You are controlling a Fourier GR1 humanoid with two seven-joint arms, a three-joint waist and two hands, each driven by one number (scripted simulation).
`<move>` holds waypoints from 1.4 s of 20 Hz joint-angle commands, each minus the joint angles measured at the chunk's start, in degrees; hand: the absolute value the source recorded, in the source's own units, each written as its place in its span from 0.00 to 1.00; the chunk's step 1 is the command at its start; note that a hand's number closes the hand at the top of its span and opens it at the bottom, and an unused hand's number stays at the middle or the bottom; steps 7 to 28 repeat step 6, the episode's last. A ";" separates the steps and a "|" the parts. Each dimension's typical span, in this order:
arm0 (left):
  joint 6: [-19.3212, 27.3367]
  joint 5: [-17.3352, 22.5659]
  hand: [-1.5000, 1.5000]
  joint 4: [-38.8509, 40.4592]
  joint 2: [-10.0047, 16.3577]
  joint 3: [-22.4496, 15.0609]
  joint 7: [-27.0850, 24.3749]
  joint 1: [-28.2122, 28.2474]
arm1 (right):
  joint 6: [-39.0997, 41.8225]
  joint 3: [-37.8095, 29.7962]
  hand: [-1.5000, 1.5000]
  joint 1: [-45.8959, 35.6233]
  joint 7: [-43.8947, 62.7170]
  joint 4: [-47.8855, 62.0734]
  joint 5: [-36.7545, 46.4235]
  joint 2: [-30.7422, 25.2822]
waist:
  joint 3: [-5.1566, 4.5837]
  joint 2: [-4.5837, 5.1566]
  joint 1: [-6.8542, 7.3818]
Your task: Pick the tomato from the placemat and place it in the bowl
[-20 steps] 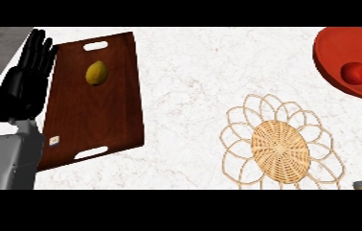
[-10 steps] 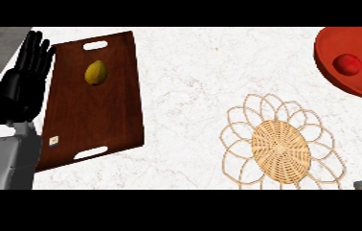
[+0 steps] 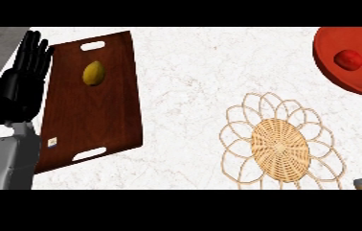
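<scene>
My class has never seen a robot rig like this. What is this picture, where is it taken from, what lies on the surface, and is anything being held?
The picture is taken from the head of a humanoid robot, looking steeply down at a pale kitchen counter. At the left edge is the robot's black left hand on its grey forearm. The hand is open with its fingers up, resting and holding nothing. The right hand does not show.

On the counter, from left to right:
- a dark wooden tray with a small yellow fruit on it
- a woven placemat with looped edges
- a red bowl, cut off by the right edge

The tomato lies in the bowl, not on the placemat.
</scene>
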 commanded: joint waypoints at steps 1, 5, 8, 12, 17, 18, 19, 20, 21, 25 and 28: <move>0.00 0.07 0.50 -0.28 0.19 0.35 -0.26 0.39 | 2.07 -2.19 0.00 2.15 -0.56 0.26 -2.15 -2.33 | 0.22 0.25 0.23; 0.08 0.28 0.50 -0.14 0.35 0.40 0.41 -0.78 | 6.45 -2.71 0.00 4.47 -1.99 0.15 -2.73 -3.56 | 0.37 0.30 -0.75; 0.12 0.45 0.50 -0.65 0.44 0.59 0.66 -0.41 | 6.53 -2.89 0.00 5.04 -2.06 0.12 -2.90 -3.91 | 0.40 0.19 -0.26; 0.12 0.45 0.50 -0.65 0.44 0.59 0.66 -0.41 | 6.53 -2.89 0.00 5.04 -2.06 0.12 -2.90 -3.91 | 0.40 0.19 -0.26; 0.12 0.45 0.50 -0.65 0.44 0.59 0.66 -0.41 | 6.53 -2.89 0.00 5.04 -2.06 0.12 -2.90 -3.91 | 0.40 0.19 -0.26; 0.12 0.45 0.50 -0.65 0.44 0.59 0.66 -0.41 | 6.53 -2.89 0.00 5.04 -2.06 0.12 -2.90 -3.91 | 0.40 0.19 -0.26; 0.12 0.45 0.50 -0.65 0.44 0.59 0.66 -0.41 | 6.53 -2.89 0.00 5.04 -2.06 0.12 -2.90 -3.91 | 0.40 0.19 -0.26; 0.12 0.45 0.50 -0.65 0.44 0.59 0.66 -0.41 | 6.53 -2.89 0.00 5.04 -2.06 0.12 -2.90 -3.91 | 0.40 0.19 -0.26; 0.12 0.45 0.50 -0.65 0.44 0.59 0.66 -0.41 | 6.53 -2.89 0.00 5.04 -2.06 0.12 -2.90 -3.91 | 0.40 0.19 -0.26; 0.12 0.45 0.50 -0.65 0.44 0.59 0.66 -0.41 | 6.53 -2.89 0.00 5.04 -2.06 0.12 -2.90 -3.91 | 0.40 0.19 -0.26; 0.12 0.45 0.50 -0.65 0.44 0.59 0.66 -0.41 | 6.53 -2.89 0.00 5.04 -2.06 0.12 -2.90 -3.91 | 0.40 0.19 -0.26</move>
